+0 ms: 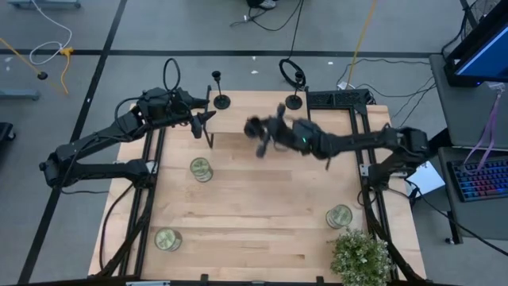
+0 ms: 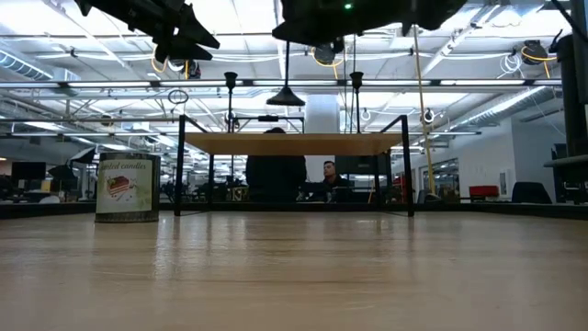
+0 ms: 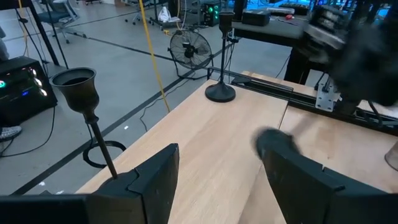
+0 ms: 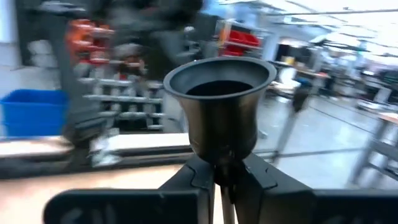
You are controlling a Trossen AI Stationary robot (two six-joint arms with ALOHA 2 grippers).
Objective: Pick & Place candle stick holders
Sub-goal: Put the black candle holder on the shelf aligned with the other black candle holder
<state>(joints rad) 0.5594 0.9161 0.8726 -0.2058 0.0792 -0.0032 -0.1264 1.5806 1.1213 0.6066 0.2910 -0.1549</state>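
Observation:
Two black candle stick holders [image 1: 221, 99] [image 1: 294, 99] stand on their round bases on the raised wooden shelf [image 1: 238, 119] at the table's far edge. My right gripper [image 1: 258, 129] is shut on a third holder [image 4: 219, 106] above the shelf. In the low view that holder's base [image 2: 286, 96] hangs between the two standing ones [image 2: 230, 83] [image 2: 356, 81]. My left gripper [image 3: 214, 180] is open over the shelf's left part. The left holder's stem [image 3: 99, 140] passes behind the outer side of one of its fingers. My right gripper pinches the holder's thin stem [image 4: 221, 167] between its two fingers, just under the cup. The fingers come about level from the table's right side and lie across the stem. The holder is upright, cup up, and its base [image 2: 286, 96] hangs clear above the shelf.
Three clear glass jars with greenish contents stand on the table [image 1: 201, 168] [image 1: 167, 238] [image 1: 339, 216]; one of them shows in the low view [image 2: 128, 188]. A potted plant [image 1: 361, 256] stands at the near right corner. The shelf's black legs [image 2: 180, 165] stand on the table.

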